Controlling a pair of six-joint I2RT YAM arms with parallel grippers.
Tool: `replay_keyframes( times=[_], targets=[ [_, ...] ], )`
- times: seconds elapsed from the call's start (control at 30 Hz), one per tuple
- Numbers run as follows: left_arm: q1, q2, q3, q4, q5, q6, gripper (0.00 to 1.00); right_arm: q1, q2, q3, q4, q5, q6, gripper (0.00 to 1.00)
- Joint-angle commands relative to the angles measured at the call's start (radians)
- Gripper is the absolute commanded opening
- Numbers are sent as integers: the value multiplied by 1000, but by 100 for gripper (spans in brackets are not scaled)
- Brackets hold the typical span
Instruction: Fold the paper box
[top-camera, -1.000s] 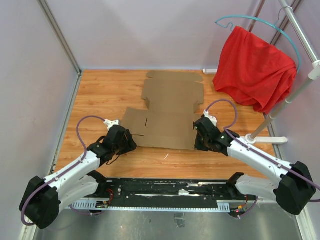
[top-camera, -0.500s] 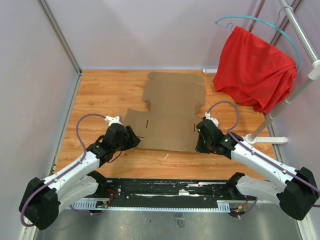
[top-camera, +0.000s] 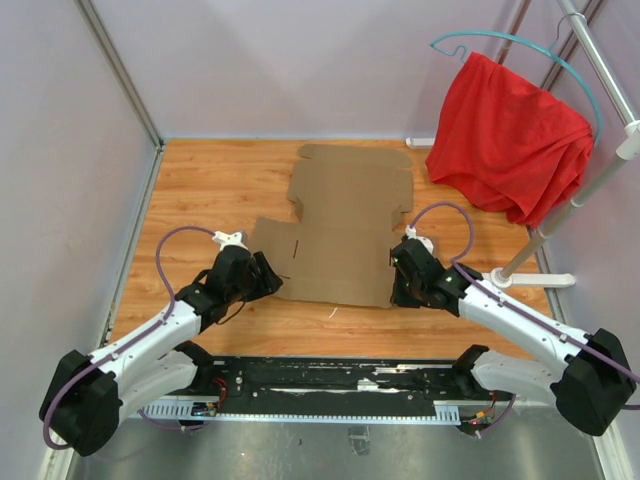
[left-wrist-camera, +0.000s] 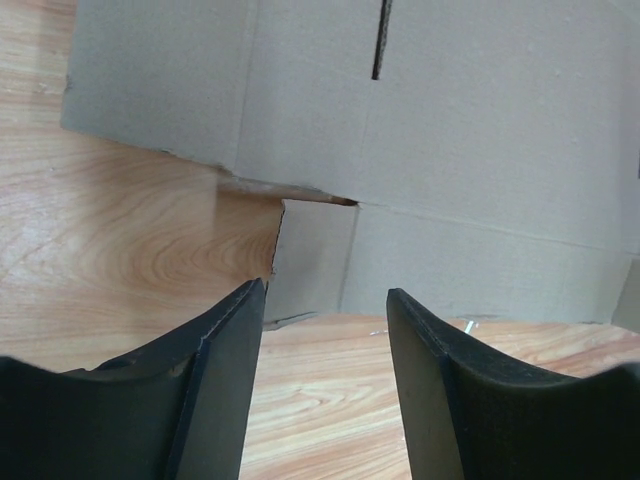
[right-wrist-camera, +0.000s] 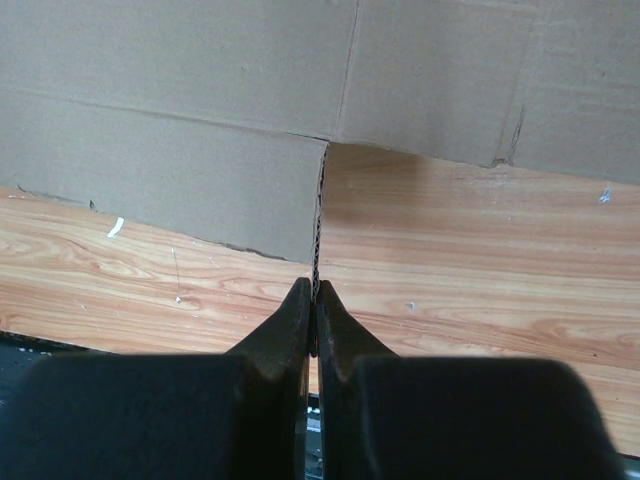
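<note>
Cardboard paper box (top-camera: 340, 240) flat on wood table (top-camera: 215, 185), red cloth (top-camera: 510, 140) beyond; left tool (left-wrist-camera: 325, 292) parted and empty, right tool (right-wrist-camera: 314, 292) closed.

Most of the open wood on the bench (top-camera: 200, 190) is on the left, a wide bare patch between the paper box (top-camera: 340, 235) and the left wall (top-camera: 70, 180), running up to the back wall (top-camera: 300, 70). There's also a bare strip between the box's near edge and the black rail (top-camera: 330, 380).

The right side is tight: the red cloth (top-camera: 510, 140) hangs over the far-right corner, and the rack pole (top-camera: 575, 200) with its white foot (top-camera: 545, 281) stands just beside the right arm.

The left gripper (left-wrist-camera: 325, 290) has its fingers (left-wrist-camera: 225, 370) apart with nothing between them — a box corner lies just ahead. The right gripper (right-wrist-camera: 313, 292) has its fingers pressed together, tips at the box's edge.
</note>
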Motion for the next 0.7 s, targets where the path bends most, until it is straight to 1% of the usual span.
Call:
replay_keyframes(
  times=[0.0,0.2,0.37,0.53,0.67],
  targets=[
    [-7,-11,28,64,47,6,57,20,11,-14,13,-22,-16,1],
    [-8,9,18,118,107,-10,56,26,39,-12,29,-38,-29,1],
    [-20,38,-21,214,164,-55,54,36,80,-10,53,-50,-34,1],
    [-48,96,-32,273,166,-67,54,45,118,-6,67,-50,-41,1],
    [-70,133,-17,289,148,-68,53,52,136,3,64,-40,-52,1]
  ],
)
